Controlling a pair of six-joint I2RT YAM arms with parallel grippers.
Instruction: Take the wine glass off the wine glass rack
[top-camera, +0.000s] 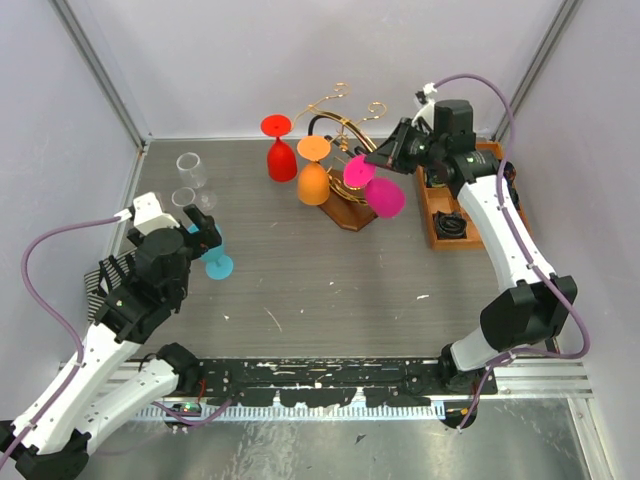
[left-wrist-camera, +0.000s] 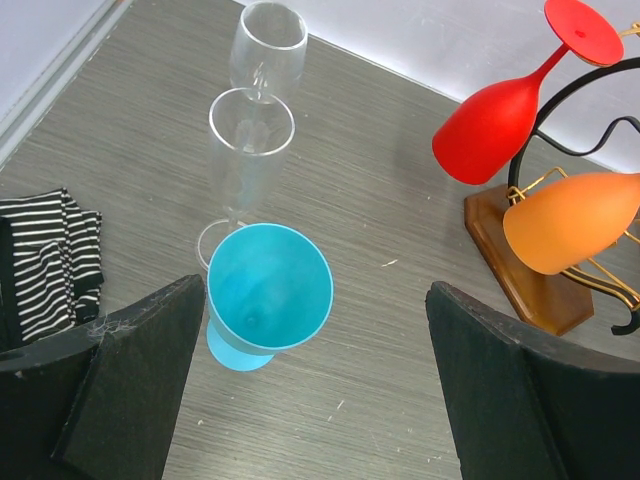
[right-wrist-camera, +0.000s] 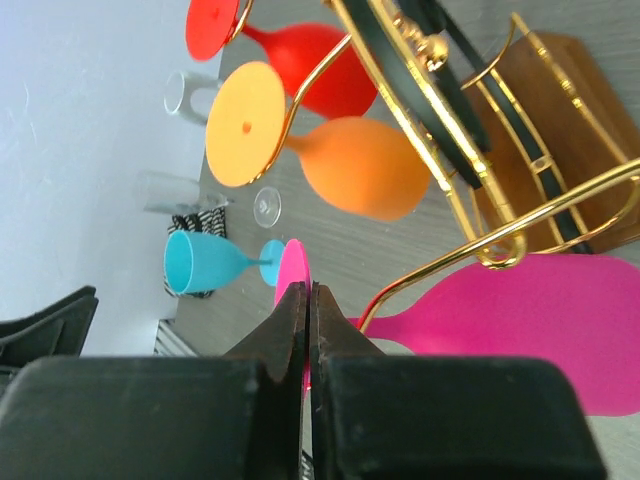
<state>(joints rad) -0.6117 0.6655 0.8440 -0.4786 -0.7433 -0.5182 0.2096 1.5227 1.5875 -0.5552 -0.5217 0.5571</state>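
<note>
My right jaws: pinching the pink glass (right-wrist-camera: 540, 320) by its foot, on the rack (right-wrist-camera: 580, 110).
My left jaws: spread wide.

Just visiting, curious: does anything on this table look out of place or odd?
A crumpled striped cloth lies at the left edge of the table, with no evident use. The pink glass hangs slanted on the rack, its foot pinched in the right arm's jaws. Nothing looks spilled or broken.

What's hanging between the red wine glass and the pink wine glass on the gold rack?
An orange wine glass hangs bowl-down between the red wine glass and the pink wine glass; the top view shows it.
</note>
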